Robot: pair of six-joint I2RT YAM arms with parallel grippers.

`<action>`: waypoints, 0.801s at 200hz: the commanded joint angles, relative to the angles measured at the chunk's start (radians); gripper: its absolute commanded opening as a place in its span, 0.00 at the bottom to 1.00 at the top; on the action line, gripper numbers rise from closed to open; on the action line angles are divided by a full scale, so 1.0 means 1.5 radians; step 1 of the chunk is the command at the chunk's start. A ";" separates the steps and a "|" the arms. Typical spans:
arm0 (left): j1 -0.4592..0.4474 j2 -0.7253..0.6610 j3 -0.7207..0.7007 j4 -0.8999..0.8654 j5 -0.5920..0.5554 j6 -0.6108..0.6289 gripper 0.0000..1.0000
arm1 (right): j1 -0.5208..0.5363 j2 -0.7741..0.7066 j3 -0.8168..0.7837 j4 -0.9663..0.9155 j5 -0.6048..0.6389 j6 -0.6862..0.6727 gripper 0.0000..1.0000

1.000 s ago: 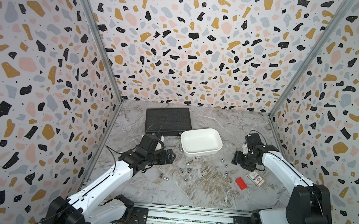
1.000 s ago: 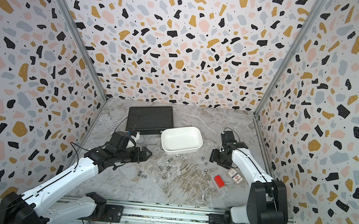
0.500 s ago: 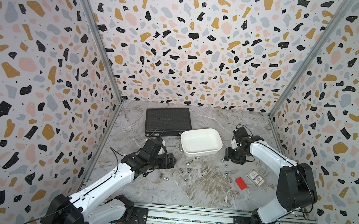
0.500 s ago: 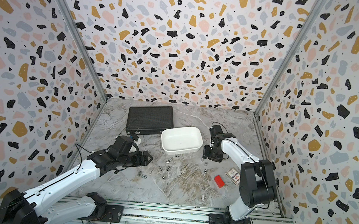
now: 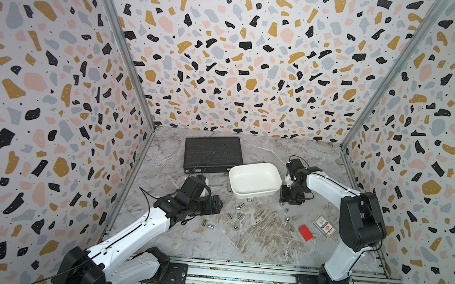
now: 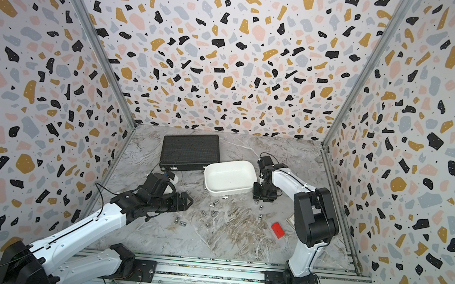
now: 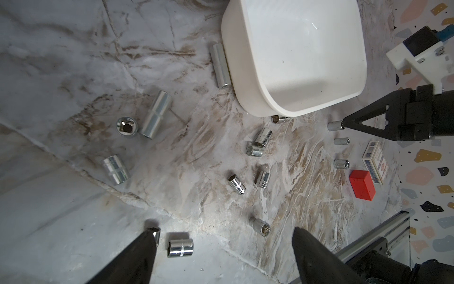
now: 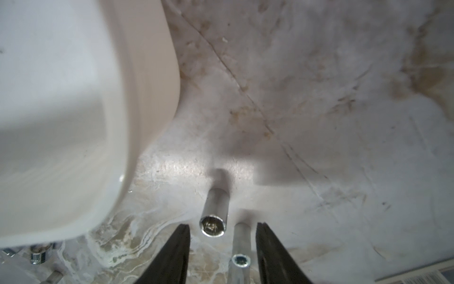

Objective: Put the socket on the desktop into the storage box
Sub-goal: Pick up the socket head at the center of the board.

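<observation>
Several chrome sockets (image 5: 240, 206) lie scattered on the marble desktop (image 5: 256, 245) in front of the empty white storage box (image 5: 254, 179) (image 6: 228, 177). My right gripper (image 5: 290, 201) (image 8: 222, 228) points down beside the box's right end. Its jaws stand partly apart around a slim socket (image 8: 213, 216) and a thinner one (image 8: 242, 260), touching neither. My left gripper (image 5: 218, 206) (image 7: 226, 233) hovers wide open over the left-hand sockets. A short socket (image 7: 180, 248) lies between its fingers, close to one of them.
A black ribbed case (image 5: 213, 154) lies behind the box. A red block (image 5: 305, 232) and a small card box (image 5: 324, 225) sit at the right front. One long socket (image 7: 219, 65) rests against the box wall. Speckled walls close three sides; a metal rail (image 5: 236, 274) runs along the front.
My right arm has swung left to the storage box's end and dropped toward the desktop, its jaws narrowing. My left gripper has edged slightly forward and right, still wide open.
</observation>
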 commanded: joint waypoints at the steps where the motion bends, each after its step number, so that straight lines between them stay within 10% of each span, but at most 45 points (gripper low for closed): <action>1: -0.002 -0.012 -0.012 0.013 -0.011 -0.001 0.90 | 0.007 0.005 0.020 -0.027 0.014 -0.004 0.46; 160: -0.003 -0.019 -0.025 0.019 -0.018 -0.012 0.90 | 0.014 -0.021 0.020 -0.036 0.013 -0.006 0.21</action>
